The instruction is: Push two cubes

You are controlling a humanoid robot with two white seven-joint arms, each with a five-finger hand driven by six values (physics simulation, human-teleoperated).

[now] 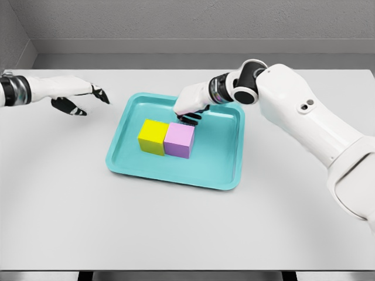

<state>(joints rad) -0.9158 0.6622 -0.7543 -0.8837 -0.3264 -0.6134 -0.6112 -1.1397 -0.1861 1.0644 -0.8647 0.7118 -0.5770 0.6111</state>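
Observation:
A yellow cube (152,136) and a pink cube (179,140) sit side by side, touching, in the middle of a teal tray (225,161). My right hand (188,110) reaches over the tray's far part, fingers curled downward just behind the pink cube's far top edge, holding nothing. Whether the fingertips touch the cube cannot be told. My left hand (76,96) hovers over the table left of the tray, fingers spread and relaxed, empty.
The tray lies on a light grey table (187,228), whose front edge runs along the bottom of the picture. A grey wall stands behind the table. My right forearm (310,126) crosses the table's right side.

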